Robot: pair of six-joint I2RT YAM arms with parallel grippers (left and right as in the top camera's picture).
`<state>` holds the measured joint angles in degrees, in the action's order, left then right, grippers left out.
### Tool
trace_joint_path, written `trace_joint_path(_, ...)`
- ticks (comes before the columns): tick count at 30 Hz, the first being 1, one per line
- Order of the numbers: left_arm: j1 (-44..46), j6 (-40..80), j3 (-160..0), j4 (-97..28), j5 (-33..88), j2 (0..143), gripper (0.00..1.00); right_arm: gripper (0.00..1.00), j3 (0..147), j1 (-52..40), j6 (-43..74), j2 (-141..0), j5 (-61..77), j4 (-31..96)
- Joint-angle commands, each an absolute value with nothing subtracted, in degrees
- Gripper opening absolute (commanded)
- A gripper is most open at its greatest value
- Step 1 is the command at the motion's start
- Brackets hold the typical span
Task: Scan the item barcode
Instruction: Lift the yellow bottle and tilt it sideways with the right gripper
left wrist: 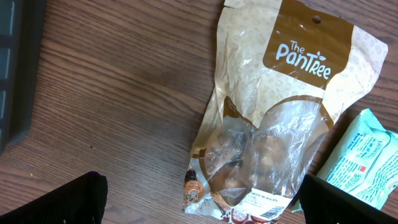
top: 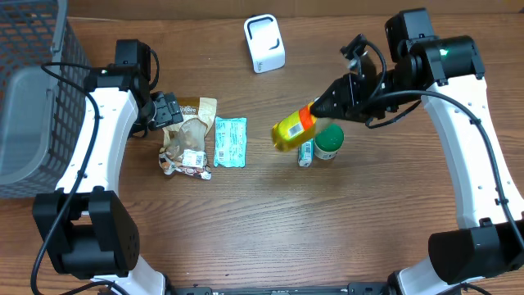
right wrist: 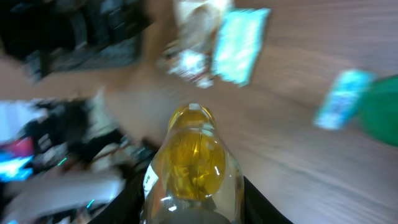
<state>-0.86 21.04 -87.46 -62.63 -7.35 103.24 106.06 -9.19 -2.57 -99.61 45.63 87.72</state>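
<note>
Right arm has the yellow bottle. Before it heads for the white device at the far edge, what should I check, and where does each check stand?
1. Grip: right gripper closed on the yellow bottle near its orange band: ok.
2. Barcode side showing: ok; the label is visible in the overhead view.
3. Path to the white device: bare wood in between: ok.
4. Clearance from the green-lidded jar beside the bottle: cannot tell.
5. Left gripper open over the snack bag, away from the bottle: ok.
6. Right wrist view sharp: not ok, blurred.
</note>
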Motion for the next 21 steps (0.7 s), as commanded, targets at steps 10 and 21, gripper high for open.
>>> trace_joint_path(10, -1.1, 21.4, -87.0, -62.7, -7.9, 103.8, 1.0, 0.36, 106.5, -10.2, -9.7, -99.1, 63.2, 92.4)
trace_joint_path(21, -1.1, 21.4, -87.0, -62.7, -7.9, 103.8, 1.0, 0.36, 106.5, -10.9, -14.0, -99.1, 63.1, 96.8)
